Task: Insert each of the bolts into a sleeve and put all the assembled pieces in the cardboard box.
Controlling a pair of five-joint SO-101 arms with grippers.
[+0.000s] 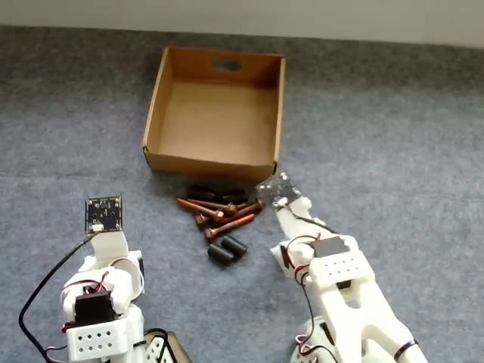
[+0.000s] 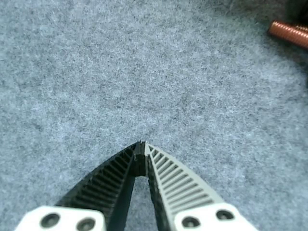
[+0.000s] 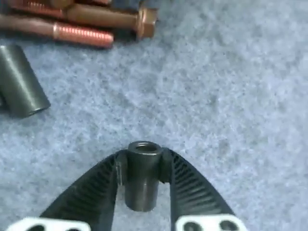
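the right claw [image 3: 143, 161] is loosening on one sleeve [image 3: 141, 190] at its tips, so it may slip when meeting the bolts [image 1: 219, 212] at 6 o'clock of the cardboard box [image 1: 155, 113]; the left claw [image 2: 140, 147] is pressed together, empty.

right gripper [image 3: 143, 161] | fingers [image 3: 91, 192] loosen on sleeve [image 3: 142, 185]; bolts [image 3: 82, 24] and another sleeve [image 3: 19, 82] lie apart on carpet [image 3: 231, 96]
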